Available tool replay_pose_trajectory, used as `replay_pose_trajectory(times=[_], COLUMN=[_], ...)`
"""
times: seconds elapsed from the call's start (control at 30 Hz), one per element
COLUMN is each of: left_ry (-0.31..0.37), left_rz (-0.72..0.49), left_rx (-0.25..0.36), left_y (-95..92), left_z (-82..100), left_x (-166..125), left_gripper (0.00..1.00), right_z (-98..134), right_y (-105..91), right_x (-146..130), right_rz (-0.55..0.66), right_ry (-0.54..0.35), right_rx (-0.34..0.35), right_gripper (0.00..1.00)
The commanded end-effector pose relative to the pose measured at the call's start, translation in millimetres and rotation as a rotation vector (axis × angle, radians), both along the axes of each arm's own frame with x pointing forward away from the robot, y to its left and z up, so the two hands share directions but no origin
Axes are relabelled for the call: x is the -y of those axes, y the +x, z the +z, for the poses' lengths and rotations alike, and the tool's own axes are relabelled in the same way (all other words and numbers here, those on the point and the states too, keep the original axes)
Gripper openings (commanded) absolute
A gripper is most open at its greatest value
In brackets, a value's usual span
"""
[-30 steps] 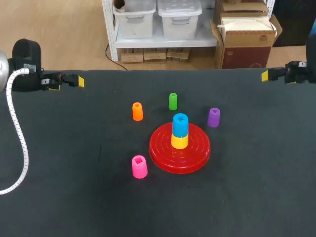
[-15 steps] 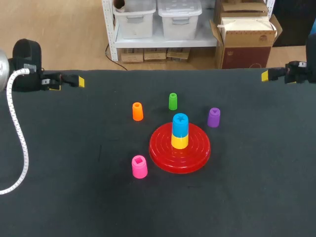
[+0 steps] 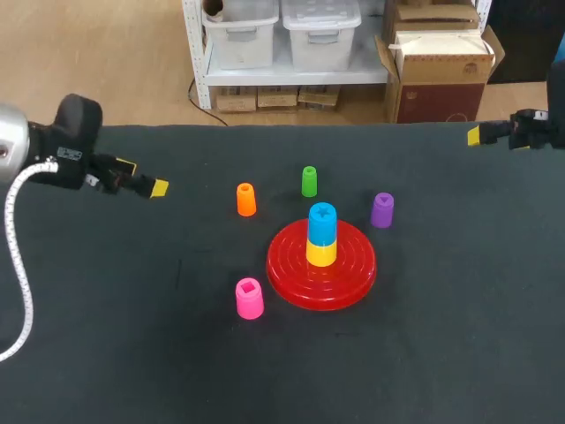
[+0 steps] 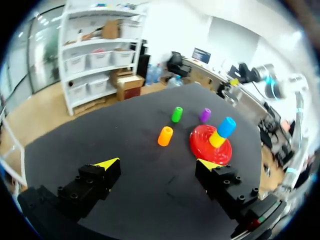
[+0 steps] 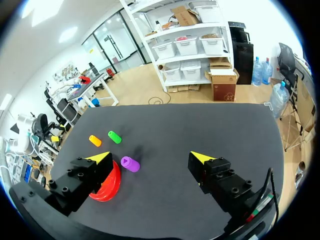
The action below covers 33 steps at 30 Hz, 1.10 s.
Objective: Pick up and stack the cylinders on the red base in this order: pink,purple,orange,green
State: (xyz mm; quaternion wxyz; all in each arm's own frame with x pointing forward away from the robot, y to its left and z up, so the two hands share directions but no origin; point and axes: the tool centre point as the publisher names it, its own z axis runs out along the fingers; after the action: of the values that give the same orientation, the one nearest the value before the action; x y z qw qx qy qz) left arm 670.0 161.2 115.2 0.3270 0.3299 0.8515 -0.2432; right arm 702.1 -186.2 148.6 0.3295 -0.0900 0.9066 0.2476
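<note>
Where the left arm [image 3: 53,155] comes in at the view's left, its jaws hang over the far left part of the black tabletop [image 3: 132,353]. They stand apart with nothing between the yellow tips [image 4: 107,163], and they are well apart from every cylinder.

Item: orange cylinder [image 3: 246,199]. Upright on the tabletop, alone, beyond the base and to its left.

Item: pink cylinder [image 3: 250,298]. Upright on the tabletop, open end up, just beside the near left rim of the base. It is off the base, and it is the piece nearest the robot.

Item: green cylinder [image 3: 309,181]. Upright on the tabletop, on the far side of the base, between the orange and the purple pieces and farther back than either.

Item: red base [image 3: 287,269]. Round ribbed disc, flat on the middle of the tabletop. At its centre stands a yellow cylinder [image 3: 321,253] with a blue cylinder [image 3: 322,223] stacked upright on top of it.

Item: purple cylinder [image 3: 382,210]. Upright on the tabletop, near the far right rim of the base, not on it.

Item: right arm [image 3: 530,131]. At the tabletop's far right edge. Its jaws stand apart and hold nothing, one yellow tip [image 5: 100,157] to either side of bare cloth. The purple piece lies ahead of them, with the green and orange pieces farther off.
</note>
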Motion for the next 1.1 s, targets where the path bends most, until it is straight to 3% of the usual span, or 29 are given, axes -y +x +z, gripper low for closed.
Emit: replay_pose_trajectory(times=[0.03,0.2,0.43,0.7,0.83,1.1], left_ry=[0.059,0.071,0.031,-0.107,-0.111,-0.068], left_rz=[-0.723,-0.814,-0.863,-0.695,-0.615,-0.498], left_rx=[0.138,0.194,0.172,0.142,0.139,0.169], left_y=[4.4,1.5,-21.8,-36.0,-35.2,-16.0], left_z=[3.8,7.4,3.5,4.8,-4.6,-18.9], left_x=[-5,-4,-2,-2,-7,-13], left_gripper=[1.0,1.0,1.0,1.0,1.0,1.0], right_z=[1,1,1,1,1,1], right_y=[-1.1,-1.1,-1.1,-1.1,-1.1,-1.1], right_x=[-1,-1,-1,-1,-1,-1], right_rz=[-0.004,-0.004,-0.004,-0.004,-0.004,-0.004], right_ry=[-0.005,-0.005,-0.005,-0.005,-0.005,-0.005], right_rx=[0.0,0.0,0.0,0.0,0.0,0.0], right_gripper=[1.0,1.0,1.0,1.0,1.0,1.0])
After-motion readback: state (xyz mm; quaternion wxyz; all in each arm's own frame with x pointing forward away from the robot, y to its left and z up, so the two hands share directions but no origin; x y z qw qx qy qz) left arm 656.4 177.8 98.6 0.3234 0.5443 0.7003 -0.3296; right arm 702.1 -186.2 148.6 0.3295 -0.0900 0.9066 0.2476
